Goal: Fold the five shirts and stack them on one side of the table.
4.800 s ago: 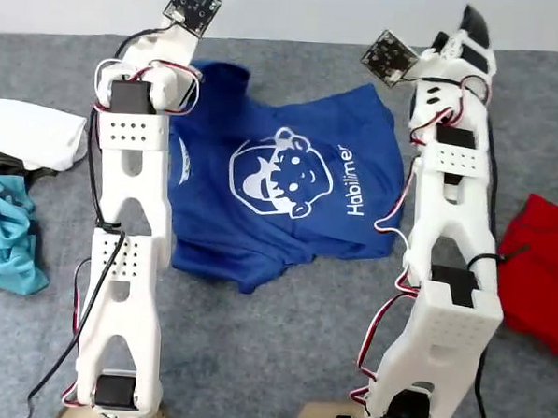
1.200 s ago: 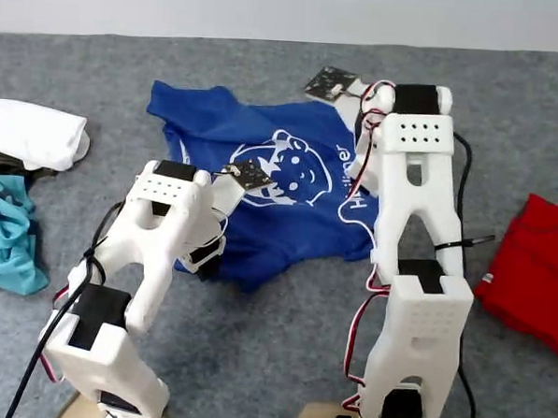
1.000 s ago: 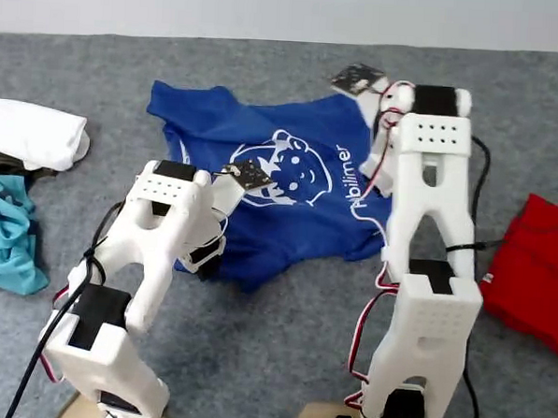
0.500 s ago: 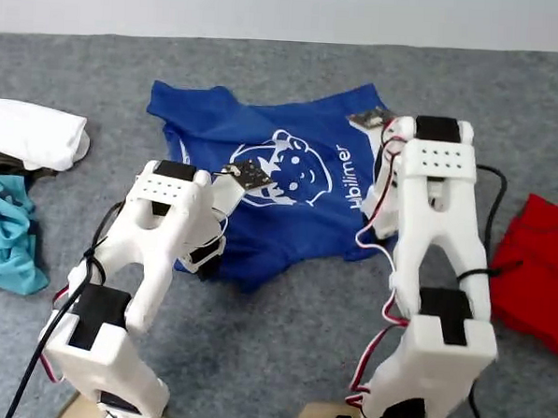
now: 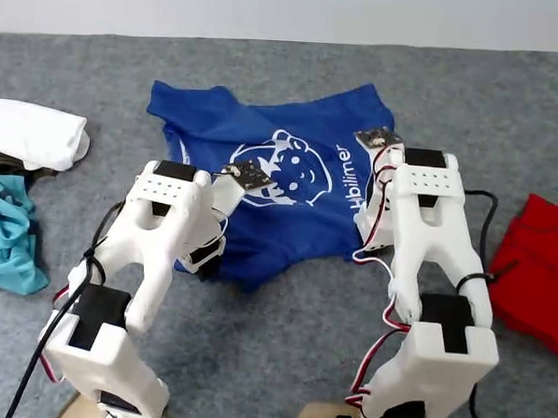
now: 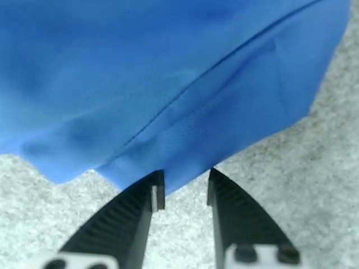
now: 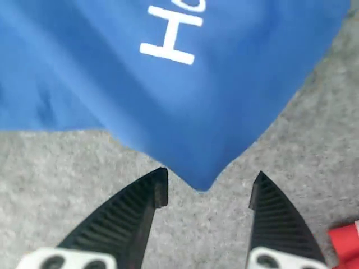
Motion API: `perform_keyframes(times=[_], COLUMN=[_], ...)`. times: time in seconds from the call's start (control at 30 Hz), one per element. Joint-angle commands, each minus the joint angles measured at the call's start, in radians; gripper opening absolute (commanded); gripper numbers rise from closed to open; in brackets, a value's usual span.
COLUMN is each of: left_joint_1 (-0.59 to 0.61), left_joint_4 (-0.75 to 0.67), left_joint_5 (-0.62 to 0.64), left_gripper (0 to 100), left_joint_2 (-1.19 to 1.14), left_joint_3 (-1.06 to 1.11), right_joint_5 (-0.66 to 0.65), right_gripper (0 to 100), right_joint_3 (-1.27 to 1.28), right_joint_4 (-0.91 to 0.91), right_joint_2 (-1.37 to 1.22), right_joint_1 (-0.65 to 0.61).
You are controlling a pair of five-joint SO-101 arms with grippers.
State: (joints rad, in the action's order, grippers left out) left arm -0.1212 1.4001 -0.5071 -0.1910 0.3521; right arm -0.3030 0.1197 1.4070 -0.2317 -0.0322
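Shirts, five pieces counted on the grey tabletop (image 5: 281, 350).

1. One blue shirt (image 5: 265, 115), spread flat near the middle, front side up. We note one white cartoon figure (image 5: 283, 169) on its chest and one line of white lettering (image 5: 353, 180) beside the figure, running across the shirt's width.
2. One white shirt (image 5: 35, 133), folded, at the left edge.
3. One dark garment (image 5: 5, 162), mostly tucked under the white one; we cannot tell its shape.
4. One turquoise shirt (image 5: 6, 237), crumpled, just below the dark one.
5. One red shirt (image 5: 538, 269), bunched at the right edge, well apart from the blue one.

Arms, two, white, both bent over the near edge of the blue shirt.

Left hand (image 6: 185, 180): fingers slightly spread, low over the tabletop, the blue hem (image 6: 185, 162) reaching just between the tips.

Right hand (image 7: 210, 178): fingers widely spread, a corner of the blue shirt (image 7: 202, 179) pointing into the gap, touching neither finger. The red shirt (image 7: 345, 238) lies well away from the fingers.
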Motion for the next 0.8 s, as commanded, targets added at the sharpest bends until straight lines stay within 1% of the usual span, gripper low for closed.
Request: perform_keyframes(times=[0.0,0.2,0.3,0.57,0.77], left_joint_1=[-0.006,-0.006,-0.006,0.0,-0.005], left_joint_4=[-0.009,-0.009,-0.009,-0.008,-0.009], left_joint_5=[-0.005,-0.005,-0.005,-0.005,-0.005], left_gripper=[13,13,13,13,13], left_joint_2=[0.054,0.054,0.054,0.054,0.054], left_joint_3=[-0.002,-0.002,-0.002,-0.001,-0.001], right_joint_5=[0.041,0.129,0.155,0.147,0.147], right_gripper=[24.3,24.3,24.2,24.1,24.1], right_joint_3=[-0.006,-0.008,-0.002,-0.002,-0.002], right_joint_4=[-0.022,-0.053,-0.101,-0.102,-0.099], right_joint_2=[0.007,0.004,0.001,-0.042,-0.077], right_joint_1=[-0.015,-0.094,-0.107,-0.048,-0.039])
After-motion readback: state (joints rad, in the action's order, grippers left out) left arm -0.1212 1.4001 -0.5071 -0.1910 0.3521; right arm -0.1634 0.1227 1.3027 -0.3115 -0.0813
